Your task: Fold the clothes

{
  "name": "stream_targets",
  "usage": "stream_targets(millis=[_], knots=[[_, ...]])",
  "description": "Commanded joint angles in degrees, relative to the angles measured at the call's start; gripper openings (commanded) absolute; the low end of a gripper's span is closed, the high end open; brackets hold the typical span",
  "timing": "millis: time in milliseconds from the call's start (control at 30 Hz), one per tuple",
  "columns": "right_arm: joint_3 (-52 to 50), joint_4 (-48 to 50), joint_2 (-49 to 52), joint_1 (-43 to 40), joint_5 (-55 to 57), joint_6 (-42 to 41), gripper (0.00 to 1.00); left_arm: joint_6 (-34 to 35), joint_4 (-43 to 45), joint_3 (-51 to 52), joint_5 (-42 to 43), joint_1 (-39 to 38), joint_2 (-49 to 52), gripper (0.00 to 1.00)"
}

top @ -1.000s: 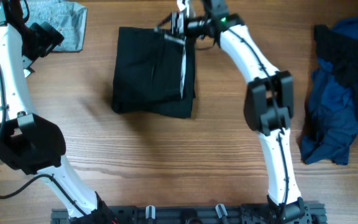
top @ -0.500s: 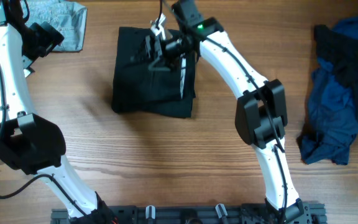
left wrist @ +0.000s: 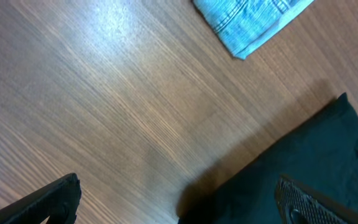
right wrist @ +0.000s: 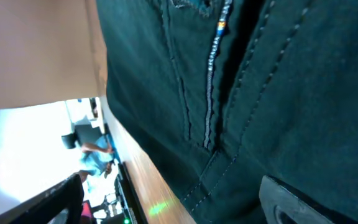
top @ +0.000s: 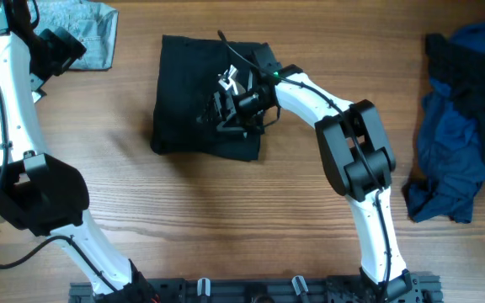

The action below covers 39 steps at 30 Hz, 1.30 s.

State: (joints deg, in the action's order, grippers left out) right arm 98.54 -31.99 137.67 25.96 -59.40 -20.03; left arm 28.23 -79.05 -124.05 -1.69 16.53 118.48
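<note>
A folded black garment (top: pixel 192 93) lies on the table at the upper middle. My right gripper (top: pixel 226 108) is open and sits low over the garment's right part; its wrist view shows dark cloth with stitched seams (right wrist: pixel 260 81) between spread fingers (right wrist: pixel 179 199). My left gripper (top: pixel 57 50) is at the far left, open and empty; its wrist view shows a black garment corner (left wrist: pixel 303 162) between its fingers (left wrist: pixel 179 202) and a light blue denim piece (left wrist: pixel 247 22).
A folded grey-blue denim garment (top: pixel 87 29) lies at the top left. A heap of blue and dark clothes (top: pixel 457 118) lies at the right edge. The wooden table (top: pixel 226 219) runs to the front rail.
My right gripper has moved from the garment's top right edge down and left onto the middle right of the garment. The left arm has not moved.
</note>
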Motion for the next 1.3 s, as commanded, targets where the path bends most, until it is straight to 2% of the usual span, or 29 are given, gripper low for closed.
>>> stream_targets(millis=[0, 100, 267, 367, 500, 667, 967, 1133, 1267], knots=[[-2.86, 2.23, 1.88, -0.87, -1.29, -0.87, 0.87, 0.76, 0.48, -1.11, -0.52, 0.24, -1.49, 1.0], [-2.34, 4.57, -0.94, -1.6, -1.36, -1.9, 0.86, 0.76, 0.42, -1.11, -0.52, 0.24, -1.49, 1.0], [-2.12, 10.56, -10.23, -2.43, 5.57, -5.25, 0.88, 0.76, 0.42, -1.11, -0.55, 0.26, -1.49, 1.0], [-2.1, 18.6, -15.1, -3.56, 7.41, -9.7, 0.89, 0.76, 0.42, -1.11, -0.55, 0.26, -1.49, 1.0], [-2.1, 29.38, -16.81, -5.68, 9.73, -16.35, 0.89, 0.76, 0.42, -1.11, -0.55, 0.26, -1.49, 1.0], [-2.12, 35.12, -14.56, -7.5, 10.84, -20.15, 0.89, 0.76, 0.39, -1.11, -0.55, 0.26, -1.49, 1.0], [-2.12, 44.89, -3.06, -7.28, 9.84, -29.73, 0.89, 0.76, 0.39, -1.11, -0.52, 0.26, -1.49, 1.0], [-2.12, 45.97, 3.8, -7.28, 9.31, -30.95, 0.9, 0.76, 0.37, -1.11, -0.52, 0.26, -1.49, 1.0], [-2.12, 45.11, 5.6, -7.3, 9.53, -27.58, 0.9, 0.76, 0.39, -1.11, -0.52, 0.24, -1.49, 1.0]])
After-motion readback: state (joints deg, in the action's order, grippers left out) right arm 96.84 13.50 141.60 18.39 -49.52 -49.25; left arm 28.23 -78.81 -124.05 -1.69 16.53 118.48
